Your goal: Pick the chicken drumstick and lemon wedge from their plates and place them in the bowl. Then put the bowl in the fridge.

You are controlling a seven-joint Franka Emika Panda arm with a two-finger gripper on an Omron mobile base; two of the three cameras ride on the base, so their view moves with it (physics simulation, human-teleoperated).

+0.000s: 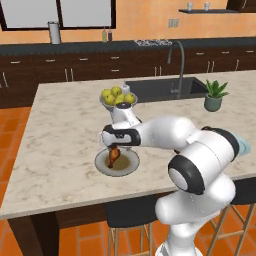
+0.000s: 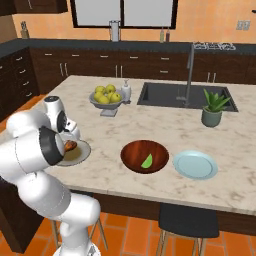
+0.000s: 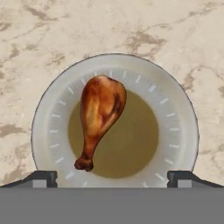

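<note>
Marbled countertop (image 1: 60, 125) was spread beneath the end effector (image 3: 112, 177), whose fingers were held wide apart with nothing gripped. Directly below it the grey plate (image 3: 181, 131) was seen, the chicken drumstick (image 3: 99, 116) lying on it. Off to one side, the bowl (image 2: 145, 156) held the lemon wedge (image 2: 147, 161).

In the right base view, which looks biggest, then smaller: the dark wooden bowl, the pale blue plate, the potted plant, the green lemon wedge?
1. Dark wooden bowl
2. Pale blue plate, nearly as wide
3. Spiky green potted plant, though it stands farther away
4. Small green lemon wedge lying in the bowl
</note>
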